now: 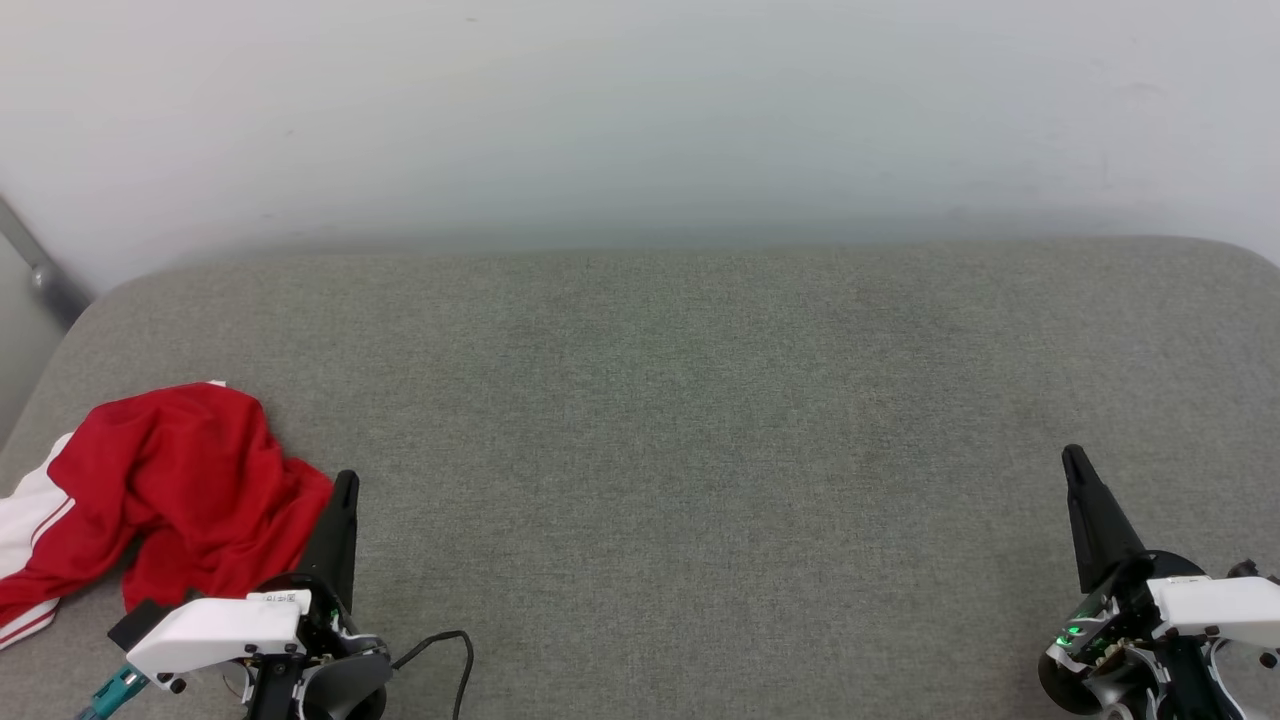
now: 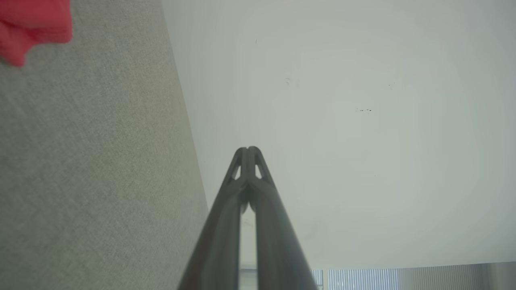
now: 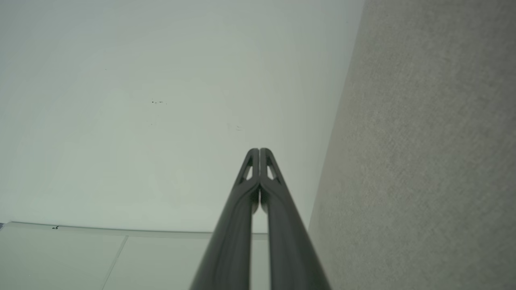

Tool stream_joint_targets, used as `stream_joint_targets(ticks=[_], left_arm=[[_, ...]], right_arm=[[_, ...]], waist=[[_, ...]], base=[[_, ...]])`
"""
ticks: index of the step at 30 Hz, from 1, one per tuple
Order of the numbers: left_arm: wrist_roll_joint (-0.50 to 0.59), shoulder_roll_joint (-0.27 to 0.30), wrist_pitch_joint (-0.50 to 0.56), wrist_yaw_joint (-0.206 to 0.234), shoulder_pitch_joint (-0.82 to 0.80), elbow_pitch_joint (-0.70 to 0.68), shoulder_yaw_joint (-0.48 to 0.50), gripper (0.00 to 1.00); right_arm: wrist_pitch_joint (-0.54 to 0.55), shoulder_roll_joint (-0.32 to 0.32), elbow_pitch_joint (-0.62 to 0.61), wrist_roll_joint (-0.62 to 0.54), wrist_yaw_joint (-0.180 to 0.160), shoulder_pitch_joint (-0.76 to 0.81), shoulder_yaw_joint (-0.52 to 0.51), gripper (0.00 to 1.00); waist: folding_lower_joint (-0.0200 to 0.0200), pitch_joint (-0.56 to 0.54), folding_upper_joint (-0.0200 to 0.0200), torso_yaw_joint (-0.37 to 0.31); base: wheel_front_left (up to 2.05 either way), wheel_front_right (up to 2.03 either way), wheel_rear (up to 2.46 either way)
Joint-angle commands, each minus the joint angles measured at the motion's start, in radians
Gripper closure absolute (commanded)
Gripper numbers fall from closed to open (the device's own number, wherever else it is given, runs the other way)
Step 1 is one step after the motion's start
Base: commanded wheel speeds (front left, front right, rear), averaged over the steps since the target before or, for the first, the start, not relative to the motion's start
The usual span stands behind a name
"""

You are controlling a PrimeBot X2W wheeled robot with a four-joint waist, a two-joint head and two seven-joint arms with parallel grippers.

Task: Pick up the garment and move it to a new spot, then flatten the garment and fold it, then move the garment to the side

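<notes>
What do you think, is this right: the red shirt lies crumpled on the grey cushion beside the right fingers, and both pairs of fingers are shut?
Not quite. The shirt lies crumpled on the grey cushion beside the left fingers, not the right fingers, as the head view shows. Both pairs are shut.

This looks like a bare indoor test room, since a wide grey fabric-covered pad (image 1: 700, 450) with rounded corners sits against a plain white wall (image 1: 640, 120), a slanted metal bar (image 1: 40, 270) stands at its left, and pale vertical blinds (image 2: 363, 278) show nearby.
</notes>
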Motion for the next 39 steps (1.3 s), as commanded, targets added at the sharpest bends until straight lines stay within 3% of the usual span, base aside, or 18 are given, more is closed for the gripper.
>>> stream_joint_targets(ticks=[1, 5, 6, 20, 27, 39], left_arm=[[0.001, -0.002, 0.002, -0.003, -0.006, 0.0, 0.002, 1.0], [0.0, -0.002, 0.002, -0.003, -0.006, 0.0, 0.002, 1.0], [0.0, 0.0, 0.0, 0.0, 0.0, 0.0, 0.0, 0.0], [0.046, 0.004, -0.061, 0.0, -0.021, -0.022, -0.087, 0.0], [0.184, 0.002, -0.093, 0.0, -0.027, -0.056, -0.104, 0.0], [0.438, 0.0, -0.142, 0.0, -0.024, -0.119, -0.137, 0.0]], right_arm=[[0.0, 0.005, 0.001, 0.001, 0.0, -0.012, 0.001, 1.0], [0.0, 0.005, 0.001, 0.001, 0.0, -0.012, 0.001, 1.0], [0.0, 0.0, 0.0, 0.0, 0.0, 0.0, 0.0, 0.0], [-0.054, -0.01, -0.032, -0.049, 0.0, 0.016, 0.031, 0.0], [-0.092, -0.033, -0.046, -0.155, 0.0, 0.015, 0.06, 0.0], [-0.142, -0.037, -0.094, -0.441, 0.0, 0.016, 0.08, 0.0]], waist=[[0.0, 0.0, 0.0, 0.0], [0.0, 0.0, 0.0, 0.0], [0.0, 0.0, 0.0, 0.0], [0.0, 0.001, 0.0, 0.001], [0.0, 0.002, 0.0, 0.003], [0.0, 0.002, 0.0, 0.009]], base=[[0.0, 0.0, 0.0], [0.0, 0.0, 0.0], [0.0, 0.0, 0.0], [0.0, 0.0, 0.0], [0.0, 0.0, 0.0], [0.0, 0.0, 0.0]])
